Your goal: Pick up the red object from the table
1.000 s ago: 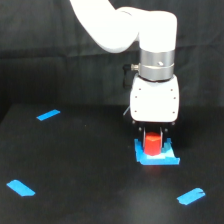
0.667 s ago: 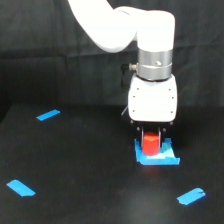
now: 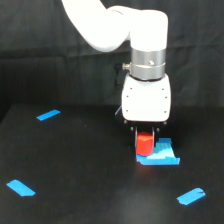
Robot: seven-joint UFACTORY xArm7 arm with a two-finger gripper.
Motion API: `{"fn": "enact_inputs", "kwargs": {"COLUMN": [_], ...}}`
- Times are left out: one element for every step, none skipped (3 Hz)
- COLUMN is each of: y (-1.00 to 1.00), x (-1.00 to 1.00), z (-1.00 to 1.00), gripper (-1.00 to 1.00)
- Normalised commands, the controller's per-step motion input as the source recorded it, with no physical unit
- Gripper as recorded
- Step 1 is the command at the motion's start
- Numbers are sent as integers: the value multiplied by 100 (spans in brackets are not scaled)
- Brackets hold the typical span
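Red and rigid-looking, the block [image 3: 145, 144] sits low over the blue pad [image 3: 162, 156] on the table [image 3: 80, 170], apparently pinched by its sides in the gripper [image 3: 146, 139], probably light and best held mid-height.

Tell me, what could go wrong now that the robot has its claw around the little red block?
The red object might slip out, because only its sides are held by the gripper fingers; how tightly they pinch is hard to see. If it dropped, it could land on the blue square pad or roll off across the table. The big white arm hangs close above, so a dropped block could be hidden from this view.
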Motion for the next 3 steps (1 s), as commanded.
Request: {"fn": "enact_inputs", "kwargs": {"y": [3,4,2], "x": [-38,-22,-31], "z": [57,33,83], "gripper": [-99,-98,-99]}}
